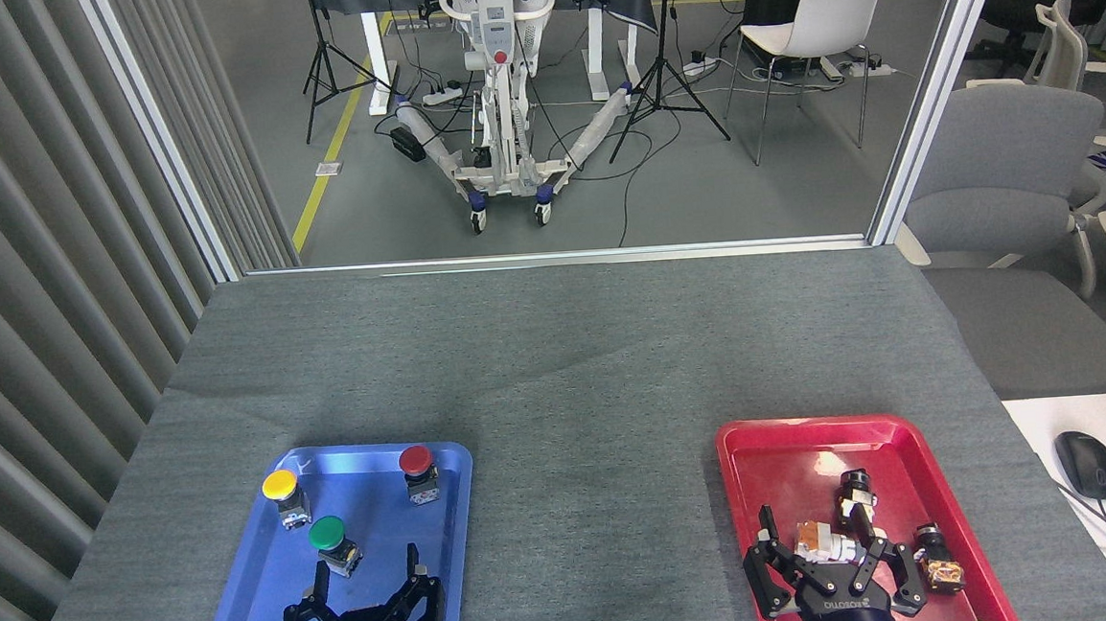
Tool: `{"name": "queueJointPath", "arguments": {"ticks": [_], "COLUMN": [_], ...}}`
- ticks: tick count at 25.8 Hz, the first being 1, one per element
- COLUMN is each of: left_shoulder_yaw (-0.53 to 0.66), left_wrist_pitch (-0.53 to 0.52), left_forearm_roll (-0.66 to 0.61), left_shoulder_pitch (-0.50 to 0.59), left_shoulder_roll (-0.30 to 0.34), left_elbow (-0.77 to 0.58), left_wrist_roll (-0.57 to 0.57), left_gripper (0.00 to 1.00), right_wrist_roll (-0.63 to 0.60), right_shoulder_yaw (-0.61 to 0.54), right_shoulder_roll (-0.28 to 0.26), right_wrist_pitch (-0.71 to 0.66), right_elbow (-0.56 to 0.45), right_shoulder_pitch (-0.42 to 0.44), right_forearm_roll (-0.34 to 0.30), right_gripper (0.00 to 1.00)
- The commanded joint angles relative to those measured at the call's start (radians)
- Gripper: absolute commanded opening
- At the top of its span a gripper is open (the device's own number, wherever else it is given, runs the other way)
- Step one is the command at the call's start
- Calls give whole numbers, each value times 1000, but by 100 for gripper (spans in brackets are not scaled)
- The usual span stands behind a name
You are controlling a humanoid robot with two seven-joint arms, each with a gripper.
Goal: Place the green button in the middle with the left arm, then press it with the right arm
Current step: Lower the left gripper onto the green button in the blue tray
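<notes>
Green button (pixel 328 535) at 11 o'clock of our spread left gripper (pixel 367 591); probably light, rigid; we grasp boxy base.

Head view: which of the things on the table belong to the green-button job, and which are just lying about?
Job:
- green-capped pushbutton on a silver base, in the blue plastic tray
- bare grey cloth middle
- left claw, open
- right claw, open

Lying about:
- yellow-capped pushbutton
- red-capped pushbutton
- red plastic tray with small parts
- black computer mouse
</notes>
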Motion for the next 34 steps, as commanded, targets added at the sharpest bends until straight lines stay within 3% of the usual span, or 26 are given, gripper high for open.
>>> {"name": "queueJointPath", "arguments": {"ticks": [1,24,26,28,34], "left_shoulder_yaw": [-1,48,51,55,58], "left_wrist_pitch": [27,50,50,50,52], "left_forearm_roll": [-2,82,85,85,85], "left_shoulder_pitch": [-29,-191,-197,-203,-217], "left_shoulder_roll": [-8,5,5,5,5], "left_elbow": [49,291,294,305,327], "left_wrist_roll": [6,33,35,33,32], "left_gripper": [98,97,95,86,79], "right_wrist_roll": [7,-1,-1,-1,-3], "right_shoulder_yaw": [-1,3,3,3,1], "right_shoulder_roll": [-1,-19,-22,-28,-39], "right_wrist_pitch": [-1,3,2,2,-1], "right_elbow": [0,0,0,0,0], "right_shoulder_pitch": [0,2,2,2,18], "right_forearm_roll": [0,0,0,0,-3], "right_gripper": [100,100,100,100,100]}}
